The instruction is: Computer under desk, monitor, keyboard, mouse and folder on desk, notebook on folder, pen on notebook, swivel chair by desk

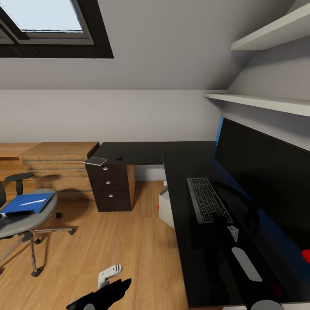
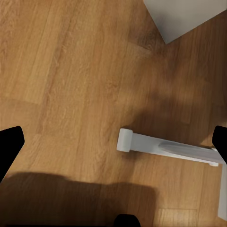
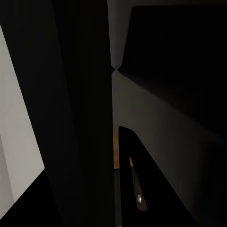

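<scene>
We see the right end effector point(image 1: 234, 232) low over the desk point(image 1: 189, 241), just at the near end of the keyboard point(image 1: 207, 200), w/ the monitor point(image 1: 267, 181) close on its right; can't tell how far it's open. The left end effector point(image 2: 113, 142) hangs over the wood floor point(image 2: 71, 71), fingers spread wide, holding nothing. The mouse point(image 1: 119, 157) & notebook point(image 1: 95, 161) sit well ahead of it on the desk's far wing, the notebook overhanging the edge. The folder point(image 1: 26, 203) w/ the pen point(image 1: 29, 201) on it lies on the chair point(image 1: 26, 219), off to its left. The computer point(image 1: 165, 206) is under the desk, between the two end effectors.
</scene>
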Motion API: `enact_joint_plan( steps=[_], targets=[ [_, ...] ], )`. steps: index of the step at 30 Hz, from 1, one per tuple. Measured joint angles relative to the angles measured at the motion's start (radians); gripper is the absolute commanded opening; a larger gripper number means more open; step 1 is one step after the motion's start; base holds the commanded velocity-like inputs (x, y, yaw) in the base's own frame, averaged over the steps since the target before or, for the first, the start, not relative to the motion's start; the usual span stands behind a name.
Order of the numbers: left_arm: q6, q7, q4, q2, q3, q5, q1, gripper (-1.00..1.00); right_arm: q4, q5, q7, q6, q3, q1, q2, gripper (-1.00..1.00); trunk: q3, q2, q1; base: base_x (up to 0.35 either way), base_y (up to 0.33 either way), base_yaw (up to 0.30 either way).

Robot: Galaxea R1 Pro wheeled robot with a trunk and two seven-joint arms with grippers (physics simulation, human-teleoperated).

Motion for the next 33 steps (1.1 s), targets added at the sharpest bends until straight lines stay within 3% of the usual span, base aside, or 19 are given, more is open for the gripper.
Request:
enact_joint_plan(
  steps=[4,5,6,7,33],
  targets=[
    [0.0,0.0,0.0,0.0,0.0,0.0,0.0,1.0,0.0,0.0,0.0,0.0,0.0,0.0,0.0,-1.0,0.0,0.0,0.0,0.0,0.0,0.0],
    [0.0,0.0,0.0,0.0,0.0,0.0,0.0,1.0,0.0,0.0,0.0,0.0,0.0,0.0,0.0,1.0,0.0,0.0,0.0,0.0,0.0,0.0],
    [0.0,0.0,0.0,0.0,0.0,0.0,0.0,1.0,0.002,0.0,-0.062,0.0,-0.002,0.0,0.0,1.0,0.0,0.0,0.0,0.0,0.0,0.0],
    [0.0,0.0,0.0,0.0,0.0,0.0,0.0,1.0,0.002,0.0,-0.065,0.0,-0.002,0.0,0.0,1.0,0.0,0.0,0.0,0.0,0.0,0.0],
    [-0.002,0.001,0.0,0.0,-0.001,-0.001,0.0,1.0,0.002,-0.001,-0.063,0.002,-0.002,0.0,-0.002,1.0,0.0,0.0,0.0,-0.019,-0.014,0.0]
  ],
)
